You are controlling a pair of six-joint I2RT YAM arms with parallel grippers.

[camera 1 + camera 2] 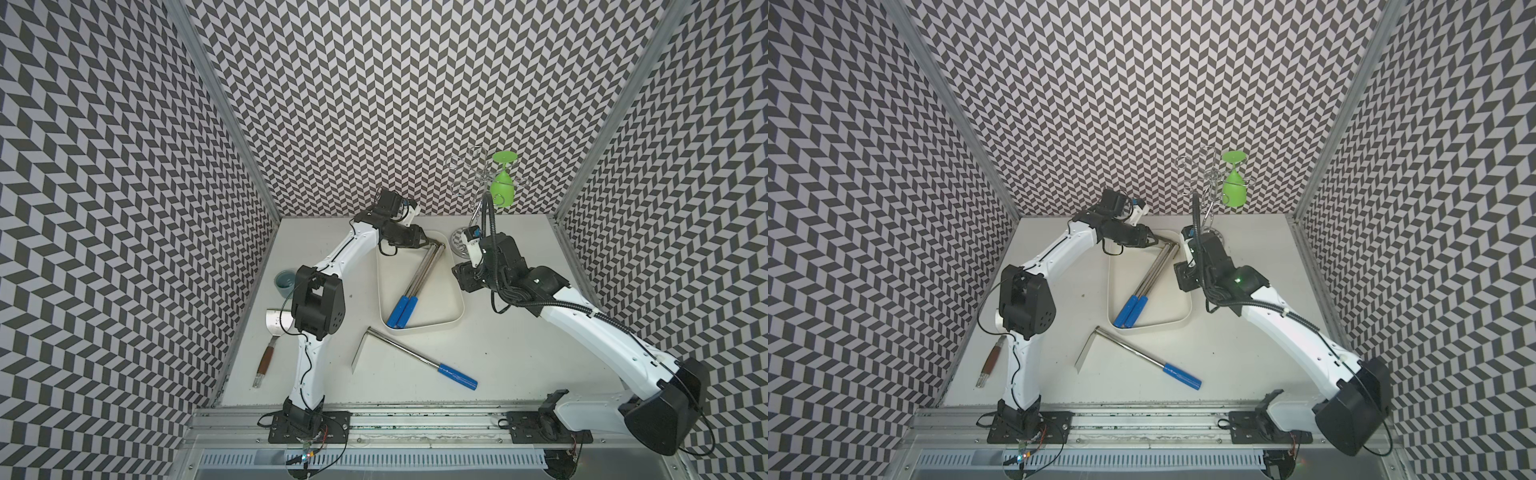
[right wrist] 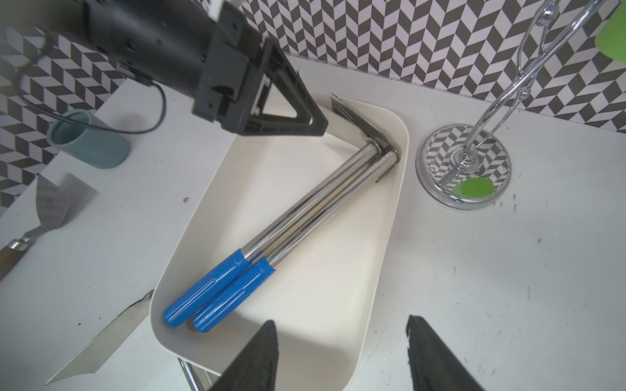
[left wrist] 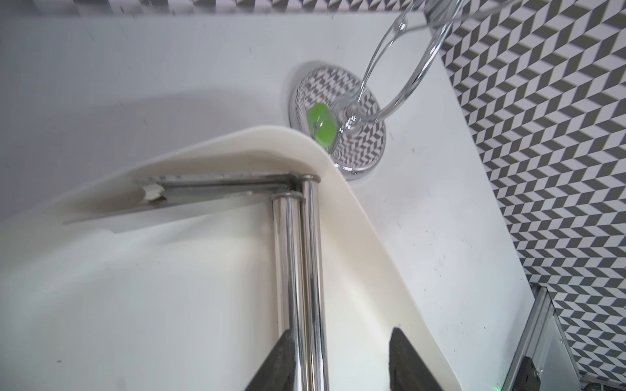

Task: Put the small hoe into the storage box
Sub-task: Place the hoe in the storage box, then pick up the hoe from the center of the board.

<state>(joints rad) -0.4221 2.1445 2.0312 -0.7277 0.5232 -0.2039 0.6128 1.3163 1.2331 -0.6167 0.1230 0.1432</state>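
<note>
Left gripper (image 3: 340, 333) parted and empty over the storage box (image 1: 419, 329): take the small hoe (image 1: 409, 351) on the table (image 1: 519, 353) by its stiff, probably slippery shaft, near the blade.

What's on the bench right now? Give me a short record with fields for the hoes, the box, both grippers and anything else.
in box: two hoes, side by side in the storage box
outside: one hoe on the table, just in front of the box
left gripper: open, over the box's far end
right gripper: open, empty, by the box's right rim
other: grey-blue cup, scraper, chrome rack holding a green glass
</note>
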